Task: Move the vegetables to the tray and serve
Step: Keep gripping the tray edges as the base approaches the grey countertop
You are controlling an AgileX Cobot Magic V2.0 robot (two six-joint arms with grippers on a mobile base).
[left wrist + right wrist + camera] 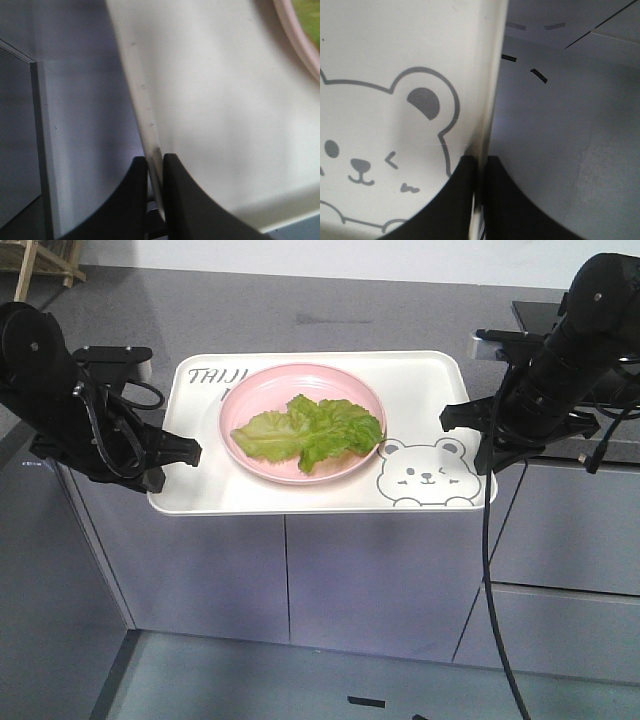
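Left pincer (193,450) and right pincer (448,418) clench the tray (260,492) at nine and three o'clock; carry it level so the lettuce (310,428) cannot slide.

Grey flat-fronted cabinets (380,580) with thin seams stand over a pale glossy floor (250,680) bearing short black marks (365,702). Behind lies a dull grey surface (400,310), a wooden frame (40,265) at its far left corner, a white wall (350,255) beyond. Light even and soft.

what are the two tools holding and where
The tray: left tool clamps its edge near the lettering, right tool the edge beside the bear.
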